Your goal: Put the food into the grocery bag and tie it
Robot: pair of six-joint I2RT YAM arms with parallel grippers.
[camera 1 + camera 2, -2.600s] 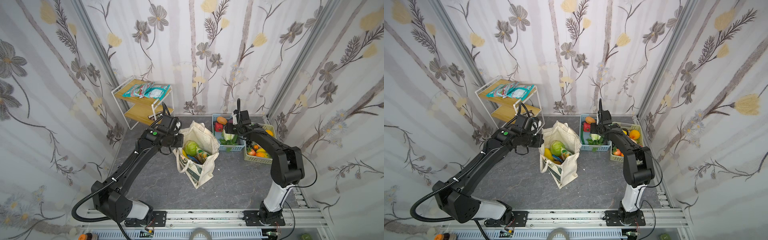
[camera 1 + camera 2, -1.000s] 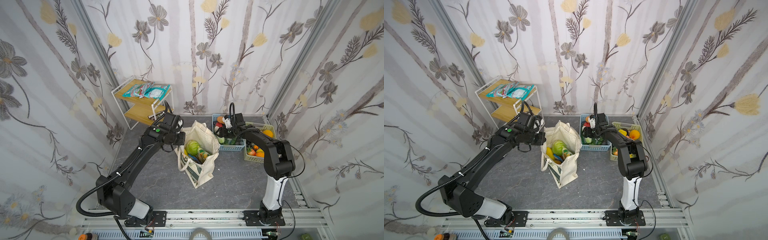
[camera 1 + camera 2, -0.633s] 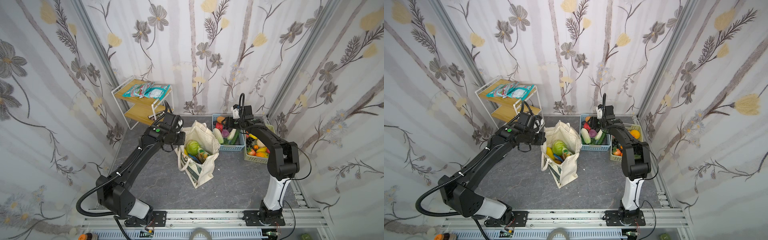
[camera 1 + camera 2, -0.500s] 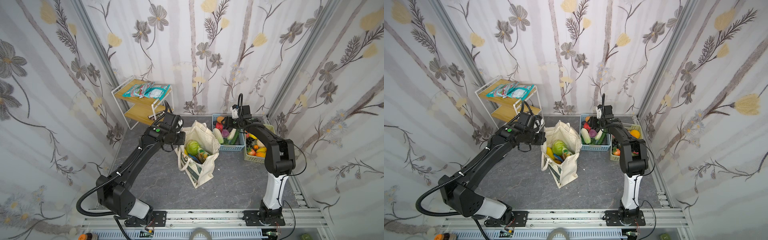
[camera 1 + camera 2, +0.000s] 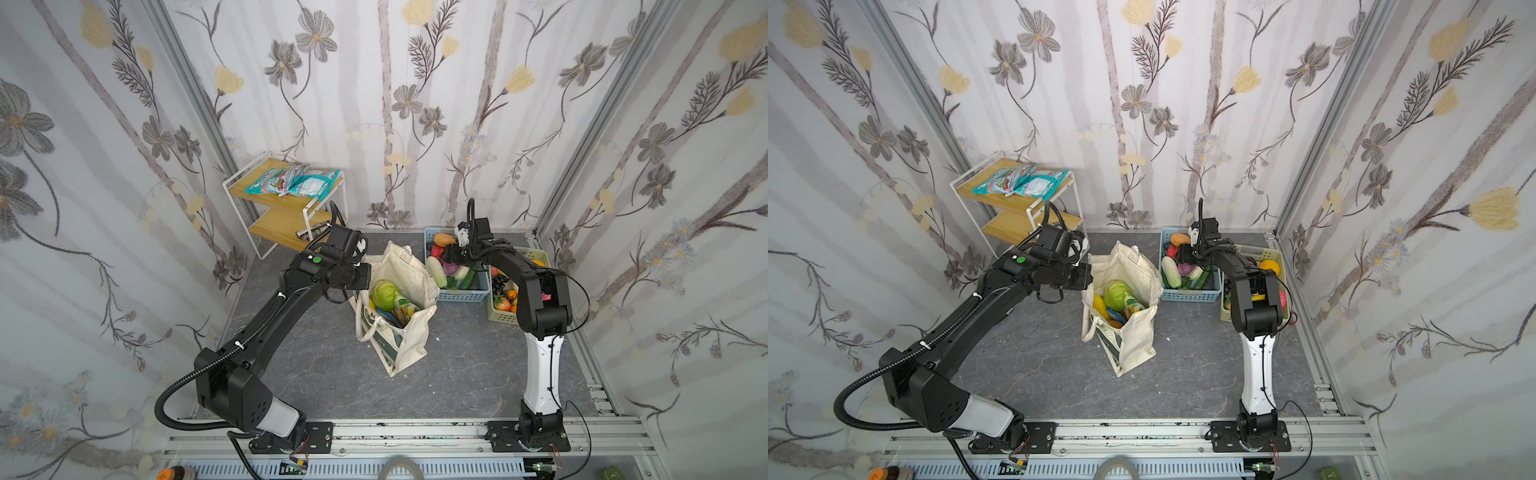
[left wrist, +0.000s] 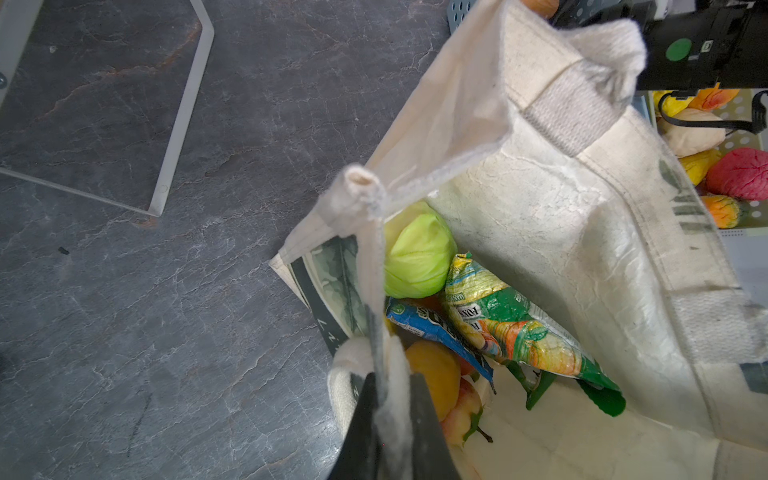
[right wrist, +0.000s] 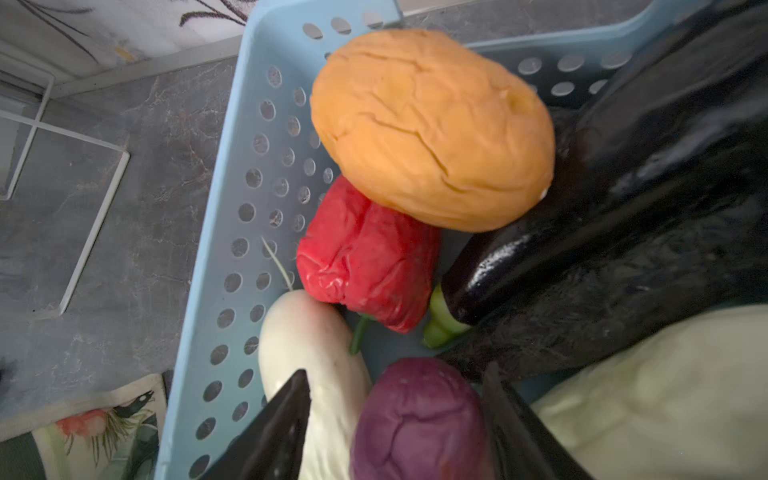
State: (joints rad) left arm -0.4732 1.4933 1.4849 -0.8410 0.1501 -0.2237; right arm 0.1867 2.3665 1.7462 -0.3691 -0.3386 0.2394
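Right gripper (image 7: 397, 372) hangs low inside the blue basket (image 5: 459, 294), which sits just right of centre in a top view. Its jaws are apart, one finger (image 7: 286, 415) on each side of the purple vegetable (image 7: 419, 419), and they do not look closed on it yet. To make the pick clean, it should probably sink a little further so the pads meet the widest part of the vegetable. It should also steer clear of the white radish (image 7: 307, 345) lying right alongside, then close gently, since the toy looks soft.

Left gripper (image 6: 392, 380) is clamped on the fabric rim of the grocery bag (image 5: 409, 328). The bag stands at the centre of the frame in both top views, just beside the basket, with its mouth open. A green cabbage (image 5: 384, 294) and snack packets (image 6: 511, 328) lie inside. That hold needs to be steady so the mouth gapes wide for the drop.
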